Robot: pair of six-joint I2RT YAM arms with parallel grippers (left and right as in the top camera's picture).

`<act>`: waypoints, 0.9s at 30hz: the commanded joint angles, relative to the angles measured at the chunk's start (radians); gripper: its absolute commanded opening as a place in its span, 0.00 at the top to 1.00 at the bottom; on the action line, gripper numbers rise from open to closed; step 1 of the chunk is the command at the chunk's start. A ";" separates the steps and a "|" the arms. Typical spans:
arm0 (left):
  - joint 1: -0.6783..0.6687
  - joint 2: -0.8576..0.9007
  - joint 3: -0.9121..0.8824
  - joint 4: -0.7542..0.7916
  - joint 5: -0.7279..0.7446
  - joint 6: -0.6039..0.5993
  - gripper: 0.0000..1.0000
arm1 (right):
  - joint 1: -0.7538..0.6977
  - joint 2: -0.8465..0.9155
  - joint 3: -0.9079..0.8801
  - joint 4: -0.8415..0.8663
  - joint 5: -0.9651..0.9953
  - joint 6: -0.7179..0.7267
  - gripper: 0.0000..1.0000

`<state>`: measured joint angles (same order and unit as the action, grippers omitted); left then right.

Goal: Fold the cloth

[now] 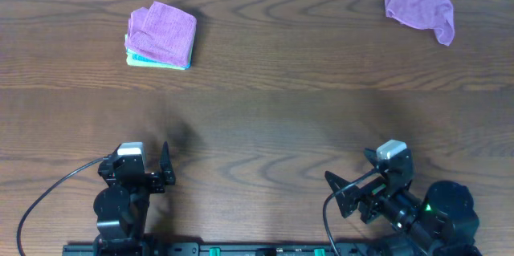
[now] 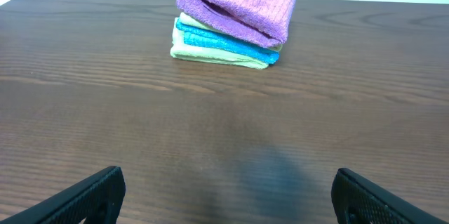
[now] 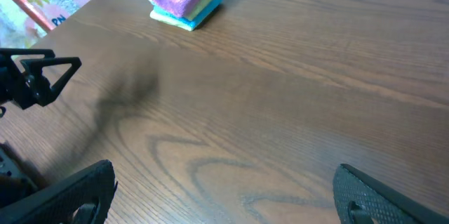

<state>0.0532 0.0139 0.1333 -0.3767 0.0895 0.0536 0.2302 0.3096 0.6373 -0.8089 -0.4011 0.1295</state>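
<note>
Left tool agape | crumpled cloth: overhead only | stack: all views

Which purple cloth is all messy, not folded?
The crumpled cloth at the far right, lying alone on the table. The folded cloth at the far left sits neatly on top of a stack of other cloths.

Stack of folded cloths sits top centre on dark wood table: purple cloth on top, blue cloth in middle, pale green cloth at btm. Left gripper low in frame, black fingertips at both btm corners, spread wide, well apart from stack.
</note>
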 commanded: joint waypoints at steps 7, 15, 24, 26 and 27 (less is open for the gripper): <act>-0.002 -0.010 -0.019 -0.011 -0.022 0.014 0.05 | -0.005 -0.003 -0.004 -0.001 -0.007 0.012 0.01; -0.002 -0.010 -0.019 -0.011 -0.022 0.014 0.05 | -0.019 -0.027 -0.053 -0.027 0.146 0.012 0.01; -0.002 -0.010 -0.019 -0.011 -0.022 0.014 0.05 | -0.094 -0.261 -0.362 0.125 0.248 -0.139 0.01; -0.002 -0.010 -0.019 -0.011 -0.022 0.014 0.05 | -0.120 -0.291 -0.423 0.149 0.248 -0.180 0.01; -0.002 -0.010 -0.019 -0.011 -0.022 0.014 0.05 | -0.132 -0.298 -0.446 0.160 0.248 -0.185 0.01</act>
<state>0.0532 0.0128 0.1333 -0.3767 0.0891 0.0536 0.1295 0.0406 0.2398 -0.6659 -0.1783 0.0208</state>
